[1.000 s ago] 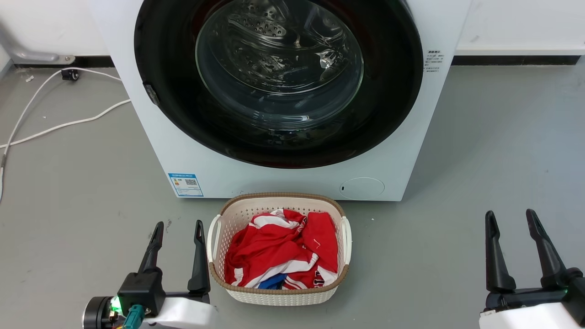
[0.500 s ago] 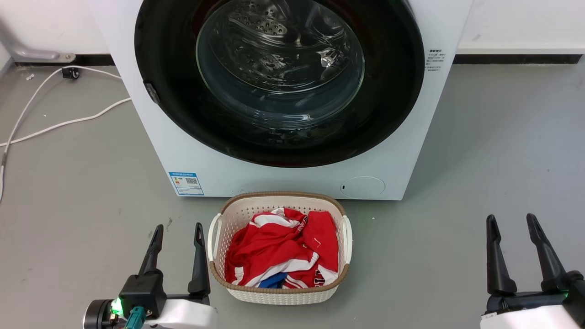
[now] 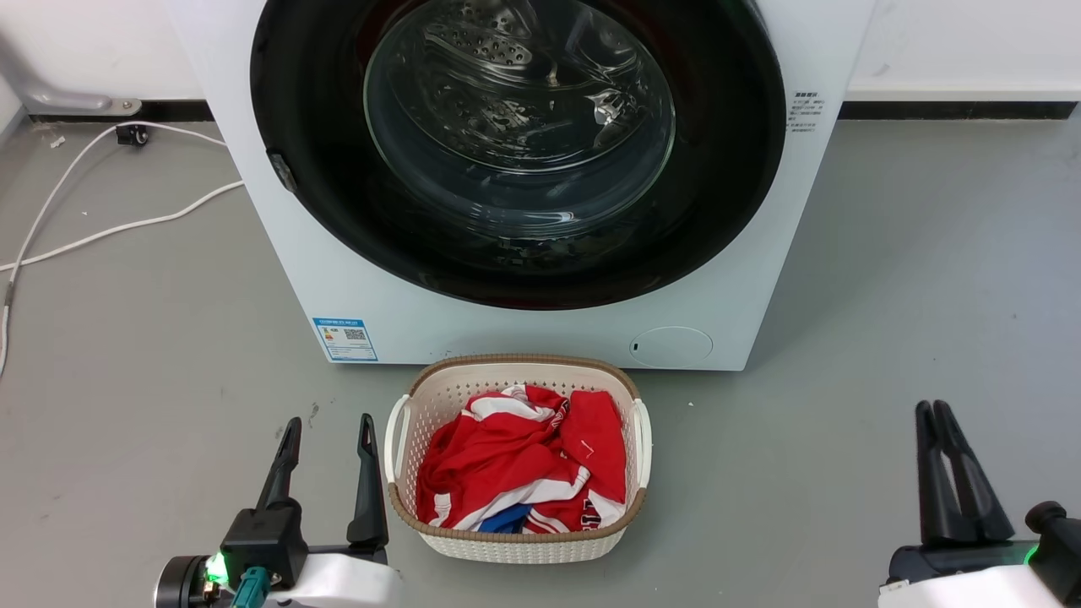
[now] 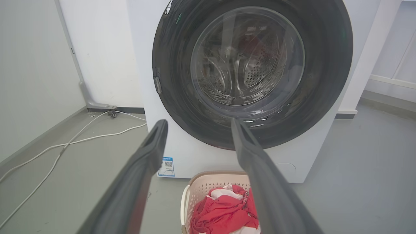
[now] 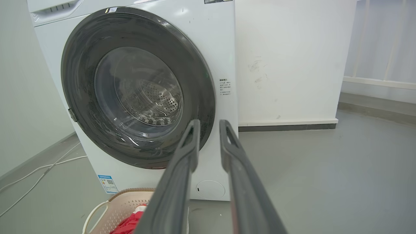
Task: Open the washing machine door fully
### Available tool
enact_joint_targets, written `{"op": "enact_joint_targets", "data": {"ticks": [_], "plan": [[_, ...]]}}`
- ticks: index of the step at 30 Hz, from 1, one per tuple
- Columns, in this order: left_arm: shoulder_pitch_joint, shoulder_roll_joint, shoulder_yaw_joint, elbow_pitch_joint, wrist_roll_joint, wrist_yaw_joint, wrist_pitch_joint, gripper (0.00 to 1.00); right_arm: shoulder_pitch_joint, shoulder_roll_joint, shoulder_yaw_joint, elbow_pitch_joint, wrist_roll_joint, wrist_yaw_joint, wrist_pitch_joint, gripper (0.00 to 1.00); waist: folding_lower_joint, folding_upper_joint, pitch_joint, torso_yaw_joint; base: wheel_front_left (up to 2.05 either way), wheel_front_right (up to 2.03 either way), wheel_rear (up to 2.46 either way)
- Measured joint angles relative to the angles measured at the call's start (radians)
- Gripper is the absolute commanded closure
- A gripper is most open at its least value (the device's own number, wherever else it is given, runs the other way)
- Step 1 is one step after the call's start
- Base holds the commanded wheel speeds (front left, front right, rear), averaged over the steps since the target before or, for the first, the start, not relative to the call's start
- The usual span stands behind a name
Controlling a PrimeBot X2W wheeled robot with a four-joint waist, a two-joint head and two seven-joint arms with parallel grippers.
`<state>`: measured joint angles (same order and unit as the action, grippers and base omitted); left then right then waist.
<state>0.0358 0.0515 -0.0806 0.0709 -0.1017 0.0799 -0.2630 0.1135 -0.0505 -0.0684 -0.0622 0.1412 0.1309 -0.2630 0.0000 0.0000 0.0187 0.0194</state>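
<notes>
Standing on the floor [image 3: 887,295] at the far centre, the machine [image 3: 507,329] is keeping its door [image 3: 726,169] closed flat against its front, where it is spanning nearly the whole width. That door is probably going to feel stiff and fairly heavy, since it is a rigid disc. Its glossy face is offering little friction, and its glass is calling for care. The grey tab [image 3: 280,171] on its left edge is looking like part of the hinge, which is suggesting the door is going to swing out toward the left. The door is showing as a shiny black ring around 1 bulging clear bowl [image 3: 519,127], with the holed steel drum [image 3: 490,46] glinting behind it. A basket [image 3: 515,365] is sitting just on the near side of the machine. The left gripper [image 3: 329,420] is hovering left of the basket, released, with its jaws spread. The right gripper [image 3: 932,407] is hanging well to the right, with its jaws pinched almost together on nothing.
</notes>
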Motion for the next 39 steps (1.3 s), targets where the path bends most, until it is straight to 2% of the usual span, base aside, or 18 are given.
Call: {"op": "enact_joint_targets", "data": {"ticks": [3,6,10,14,20,23,28,33,39], "plan": [[0.000,0.000,-0.001,0.000,-0.001,0.000,0.000,0.00,0.000,0.000,0.010,-0.003,0.036,0.000,0.000,1.00,0.0000,0.0000,-0.001,0.001,0.00,0.00,0.00],[0.000,0.000,0.000,0.001,-0.001,0.001,0.000,0.00,-0.001,0.000,0.016,-0.004,0.192,0.000,0.000,1.00,0.0000,0.0000,-0.002,0.000,0.00,0.00,0.00],[0.000,0.000,0.000,0.003,-0.003,0.001,0.000,0.00,-0.009,-0.001,0.027,0.012,0.479,0.000,0.000,1.00,0.0000,0.0000,-0.002,0.000,0.00,0.00,0.00],[0.000,0.000,-0.002,0.007,-0.005,0.001,0.000,0.00,-0.012,-0.002,0.062,0.062,0.876,0.000,0.000,1.00,0.0000,0.0000,-0.004,0.002,0.00,0.00,0.00],[0.000,0.000,0.004,0.010,-0.007,0.001,0.000,0.00,-0.013,-0.001,0.150,0.052,1.239,0.000,0.000,1.00,0.0000,0.0000,-0.005,0.002,0.00,0.00,0.00],[0.000,0.000,0.007,0.010,-0.006,0.001,0.000,0.00,-0.012,0.003,0.177,0.022,1.344,0.000,0.016,1.00,0.0000,0.0000,-0.005,-0.001,0.00,0.00,0.00],[0.000,0.000,0.007,0.010,-0.006,0.003,0.000,0.00,0.000,-0.015,0.143,-0.036,1.497,0.000,0.118,1.00,0.0000,0.0000,-0.004,-0.002,0.00,0.00,0.00],[0.000,0.000,0.005,0.010,-0.005,0.006,0.000,0.00,0.019,-0.022,0.104,-0.058,1.554,0.000,0.212,1.00,0.0000,0.0000,-0.001,-0.001,0.00,0.00,0.00],[0.000,0.000,0.006,0.010,-0.001,0.009,0.000,0.00,0.035,-0.017,0.068,-0.054,1.564,0.000,0.291,1.00,0.0000,0.0000,0.003,0.000,0.00,0.00,0.00]]}}
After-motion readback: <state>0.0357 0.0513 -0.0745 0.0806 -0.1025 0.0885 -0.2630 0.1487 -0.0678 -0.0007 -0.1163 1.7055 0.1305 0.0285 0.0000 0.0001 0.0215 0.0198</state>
